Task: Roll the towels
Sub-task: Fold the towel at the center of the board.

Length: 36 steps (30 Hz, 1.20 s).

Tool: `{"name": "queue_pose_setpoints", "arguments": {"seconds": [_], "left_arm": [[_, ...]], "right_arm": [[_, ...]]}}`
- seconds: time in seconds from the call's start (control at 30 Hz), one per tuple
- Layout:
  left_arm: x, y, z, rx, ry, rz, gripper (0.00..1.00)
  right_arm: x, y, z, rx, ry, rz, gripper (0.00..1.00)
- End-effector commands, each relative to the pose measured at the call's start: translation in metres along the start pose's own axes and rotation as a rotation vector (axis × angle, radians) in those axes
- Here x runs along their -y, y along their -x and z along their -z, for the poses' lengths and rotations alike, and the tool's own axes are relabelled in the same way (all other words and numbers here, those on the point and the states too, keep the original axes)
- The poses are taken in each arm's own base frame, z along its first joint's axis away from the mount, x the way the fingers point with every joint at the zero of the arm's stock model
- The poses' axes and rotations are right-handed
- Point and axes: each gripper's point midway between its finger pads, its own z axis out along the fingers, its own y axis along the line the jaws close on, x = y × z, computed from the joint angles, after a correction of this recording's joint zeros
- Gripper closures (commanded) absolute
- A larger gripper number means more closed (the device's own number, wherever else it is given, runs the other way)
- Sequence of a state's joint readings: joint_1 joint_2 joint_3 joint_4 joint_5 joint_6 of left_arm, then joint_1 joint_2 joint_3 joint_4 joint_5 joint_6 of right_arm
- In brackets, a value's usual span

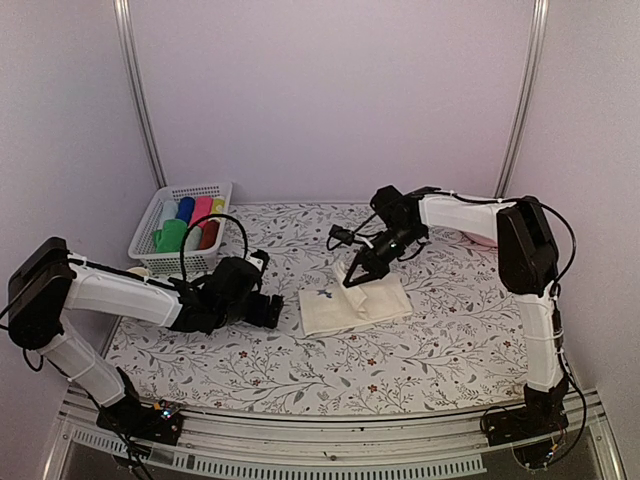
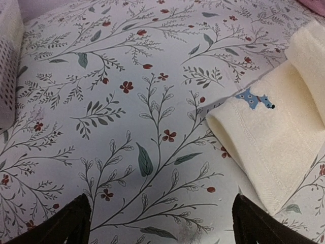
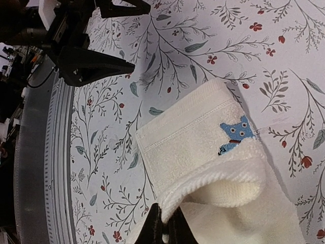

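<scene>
Closest to the right wrist lens, the right gripper (image 3: 162, 223) is clenched on the turned-over edge of the cream-white towel (image 3: 203, 147), with only a thin lip of cloth between the dark fingertips. The towel lies about mid-table, a soft looped-pile rectangle with a flat woven band and a stitched hem. A small blue animal patch (image 3: 236, 134) shows just under the fold, which bulges into a loose hollow tube and not a tight curl. The left gripper (image 1: 268, 308) hangs low just beside the towel's left edge, apart from it, with its jaws spread wide and nothing in them. The main risk is that nothing pins the flat part. If the right gripper carries the fold further, the bottom layer could slide across the smooth flower-printed table (image 1: 250, 360) cover instead of winding up. Because the grip sits at one spot along the edge, the roll may also come out slack or skewed into a cone. So shallow a bite on plush pile could slip free, and the fold would then flop open. The green towel (image 1: 172, 237) sits in the white slotted plastic basket (image 1: 150, 235) at the far left corner of the table, among other coloured rolls. It looks rolled already, though it is too small in the overhead view to be sure.
</scene>
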<state>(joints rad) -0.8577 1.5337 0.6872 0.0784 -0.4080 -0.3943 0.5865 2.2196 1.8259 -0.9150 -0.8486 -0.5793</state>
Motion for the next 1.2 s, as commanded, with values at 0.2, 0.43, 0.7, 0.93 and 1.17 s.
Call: {"name": "queue_pose_setpoints", "arguments": {"seconds": [0.2,0.43,0.7,0.93,1.17], "left_arm": [[0.007,-0.003,-0.001,0.004,-0.017,-0.003,0.03],[0.009,-0.002,-0.003,0.003,-0.02,-0.006,0.03],[0.01,-0.002,-0.004,0.001,-0.025,-0.007,0.03],[0.01,-0.002,-0.003,0.0,-0.024,-0.004,0.03],[0.01,-0.005,-0.004,-0.005,-0.028,-0.001,0.03]], "right_arm": [[-0.005,0.005,-0.031,-0.023,0.048,0.018,0.97],[-0.006,0.001,-0.043,-0.043,0.056,0.014,0.97],[0.002,0.007,-0.045,-0.026,0.025,0.02,0.96],[0.005,0.013,-0.047,-0.012,0.023,0.012,0.95],[0.003,0.014,-0.048,-0.009,0.03,0.013,0.95]]}}
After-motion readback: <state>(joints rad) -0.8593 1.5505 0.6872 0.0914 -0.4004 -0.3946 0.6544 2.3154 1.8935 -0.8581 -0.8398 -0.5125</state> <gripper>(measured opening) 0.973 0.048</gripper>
